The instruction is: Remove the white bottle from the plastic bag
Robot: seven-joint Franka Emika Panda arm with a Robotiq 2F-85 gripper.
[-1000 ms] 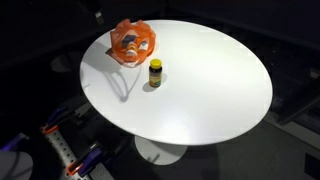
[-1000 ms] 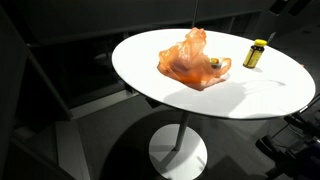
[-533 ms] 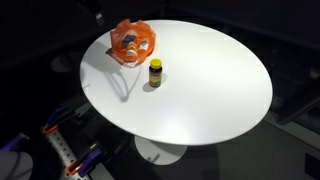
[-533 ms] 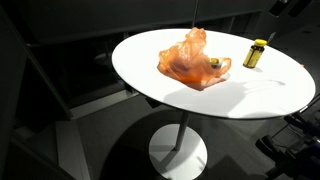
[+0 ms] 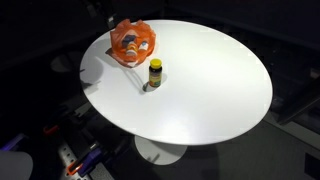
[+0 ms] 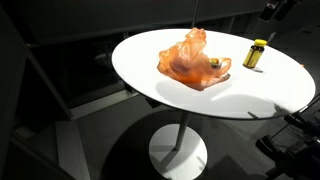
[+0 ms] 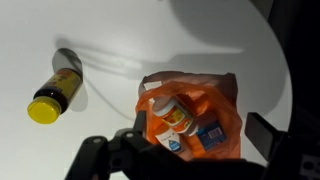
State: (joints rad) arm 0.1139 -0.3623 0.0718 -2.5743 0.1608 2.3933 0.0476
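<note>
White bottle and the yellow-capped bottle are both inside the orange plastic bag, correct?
Not quite. The yellow-capped bottle is outside the orange plastic bag, standing beside it on the white table, as both exterior views show. The white bottle is inside the bag, as the wrist view shows.

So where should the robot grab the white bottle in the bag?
Probably by the exposed end of the white bottle, coming down through the open mouth of the bag. In the wrist view that end pokes toward the camera, while the orange plastic wraps its sides and a blue item crowds one side.
</note>
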